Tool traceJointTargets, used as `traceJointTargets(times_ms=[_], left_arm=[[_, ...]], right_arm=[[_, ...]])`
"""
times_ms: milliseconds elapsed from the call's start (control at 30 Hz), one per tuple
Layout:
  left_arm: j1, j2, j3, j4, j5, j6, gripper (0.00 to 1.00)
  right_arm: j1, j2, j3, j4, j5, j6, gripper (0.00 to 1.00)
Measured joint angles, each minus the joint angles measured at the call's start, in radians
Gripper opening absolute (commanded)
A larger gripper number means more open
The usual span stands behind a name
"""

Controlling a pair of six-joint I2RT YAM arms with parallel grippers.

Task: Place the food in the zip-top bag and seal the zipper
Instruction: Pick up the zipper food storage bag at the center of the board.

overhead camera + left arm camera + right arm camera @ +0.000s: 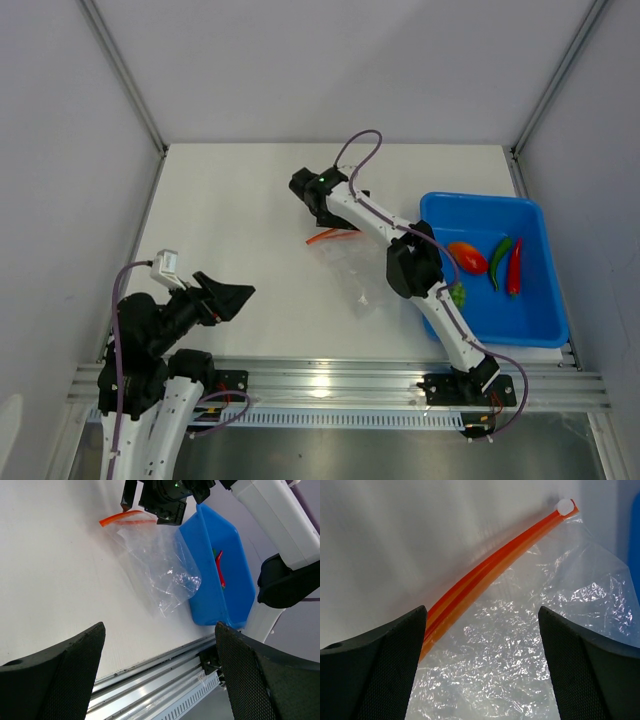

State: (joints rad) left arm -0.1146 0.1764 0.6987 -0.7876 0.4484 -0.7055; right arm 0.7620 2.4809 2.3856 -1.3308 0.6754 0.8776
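The clear zip-top bag lies flat on the white table, its orange-red zipper at the far end. My right gripper is open and empty just above the bag's mouth. In the right wrist view the zipper runs diagonally past the left finger and the crinkly bag fills the gap between the jaws. The food lies in the blue tray: an orange piece, a green pepper, a red pepper and green grapes, partly hidden by the right arm. My left gripper is open and empty at the near left.
The left wrist view shows the bag, its zipper and the blue tray beyond my open left gripper. An aluminium rail runs along the near table edge. White walls enclose the table on three sides.
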Motion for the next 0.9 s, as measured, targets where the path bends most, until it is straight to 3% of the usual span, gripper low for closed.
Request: traceJointTargets(times_ms=[233, 333, 533, 567, 600, 667, 900], left_arm=[[0.000, 0.000, 0.000, 0.000, 0.000, 0.002, 0.91], [0.000, 0.000, -0.001, 0.000, 0.000, 0.007, 0.91], [0.000, 0.000, -0.019, 0.000, 0.000, 0.009, 0.91], [0.000, 0.001, -0.023, 0.001, 0.000, 0.010, 0.91], [0.000, 0.003, -0.027, 0.001, 0.000, 0.011, 0.91], [0.000, 0.011, -0.033, 0.001, 0.000, 0.018, 0.91], [0.000, 0.039, -0.048, 0.010, 0.002, 0.034, 0.90]], right_arm=[[-0.002, 0.026, -0.043, 0.002, -0.001, -0.009, 0.87], [-0.001, 0.026, -0.089, 0.003, 0.002, -0.010, 0.80], [0.019, -0.035, -0.262, 0.029, 0.032, -0.014, 0.53], [0.024, -0.053, -0.298, 0.033, 0.034, -0.017, 0.37], [0.030, -0.071, -0.335, 0.041, 0.037, -0.021, 0.28], [0.043, -0.104, -0.395, 0.047, 0.046, -0.013, 0.20], [0.091, -0.239, -0.565, 0.097, 0.067, -0.006, 0.08]])
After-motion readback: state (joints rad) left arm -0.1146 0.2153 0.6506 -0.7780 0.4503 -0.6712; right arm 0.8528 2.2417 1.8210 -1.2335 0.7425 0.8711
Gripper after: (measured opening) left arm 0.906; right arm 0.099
